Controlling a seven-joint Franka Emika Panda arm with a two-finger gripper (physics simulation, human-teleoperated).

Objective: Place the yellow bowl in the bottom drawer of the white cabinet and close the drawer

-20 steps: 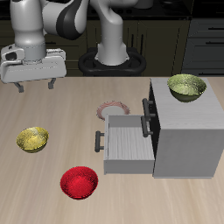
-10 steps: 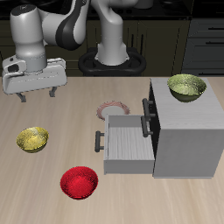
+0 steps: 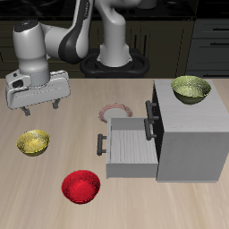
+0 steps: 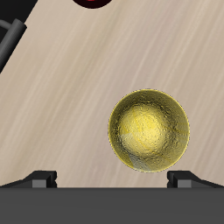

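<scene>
— While the gripper (image 3: pixel 39 109) hangs open, empty, where lies the yellow bowl (image 3: pixel 34 142)?
— On the table, nine o'clock of the open bottom drawer (image 3: pixel 131 143). Risk: fingers descending off-centre could strike the rim and tip it

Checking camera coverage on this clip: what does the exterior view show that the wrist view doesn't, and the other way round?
Exterior only: the white cabinet with its bottom drawer pulled out, an olive bowl on top, and the whole arm with the gripper above the table. Wrist only: the yellow bowl's speckled inside, close up. Both: the yellow bowl, the red bowl, the table.
</scene>
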